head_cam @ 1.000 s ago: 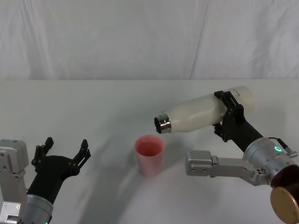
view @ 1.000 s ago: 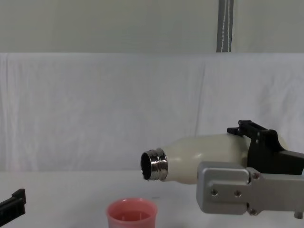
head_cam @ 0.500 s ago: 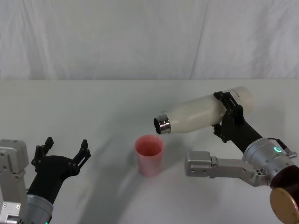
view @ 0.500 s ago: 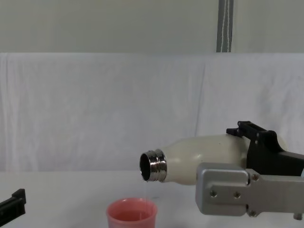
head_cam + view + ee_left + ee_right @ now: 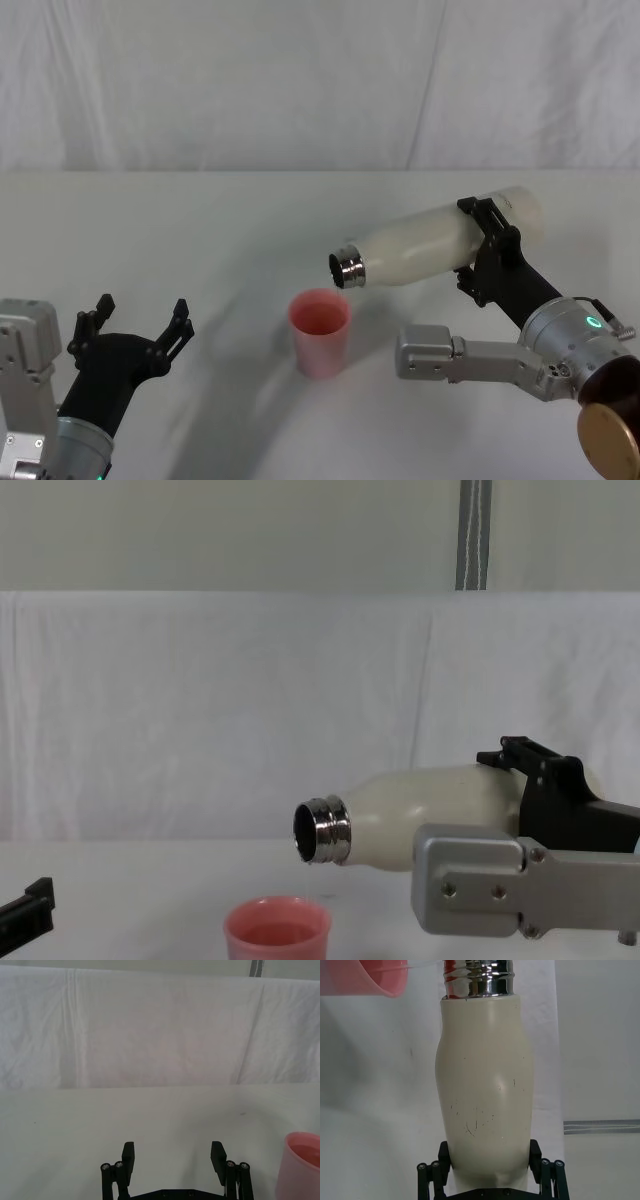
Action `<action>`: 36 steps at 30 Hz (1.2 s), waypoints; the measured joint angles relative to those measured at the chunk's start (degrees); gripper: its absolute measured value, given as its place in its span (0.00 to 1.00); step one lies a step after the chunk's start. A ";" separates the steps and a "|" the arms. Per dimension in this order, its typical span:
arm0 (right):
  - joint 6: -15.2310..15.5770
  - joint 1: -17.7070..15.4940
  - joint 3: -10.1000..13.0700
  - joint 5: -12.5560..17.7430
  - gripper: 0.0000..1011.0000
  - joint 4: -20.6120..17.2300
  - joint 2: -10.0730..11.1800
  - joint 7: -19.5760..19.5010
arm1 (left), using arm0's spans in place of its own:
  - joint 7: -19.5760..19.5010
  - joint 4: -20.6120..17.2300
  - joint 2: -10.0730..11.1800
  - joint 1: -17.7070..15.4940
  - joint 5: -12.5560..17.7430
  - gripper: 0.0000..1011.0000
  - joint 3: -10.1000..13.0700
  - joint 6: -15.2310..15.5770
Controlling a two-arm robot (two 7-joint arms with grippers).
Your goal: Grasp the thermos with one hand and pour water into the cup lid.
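Fingers of the right gripper [image 5: 488, 250] clamp the bottle [image 5: 430, 243]; we note its neck barely lower, above the cup [image 5: 320, 331] at 2 o'clock; left gripper [image 5: 135, 322] spread wide, idle

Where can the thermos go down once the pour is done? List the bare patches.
Bare table runs from the cup lid back to the cloth wall, and between the lid and the open left claw. It is crowded on the right: the right claw holds the thermos tilted over the lid, its arm below.
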 joint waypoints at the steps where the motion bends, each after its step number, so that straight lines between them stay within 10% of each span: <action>1: 0.00 0.00 -0.02 -0.01 0.94 0.00 0.00 0.00 | 0.00 0.00 0.00 0.00 0.00 0.99 0.00 0.00; 36: -0.04 0.18 -0.21 -0.50 0.94 -0.20 0.29 0.03 | 0.00 0.00 0.00 0.00 0.00 0.99 0.00 0.00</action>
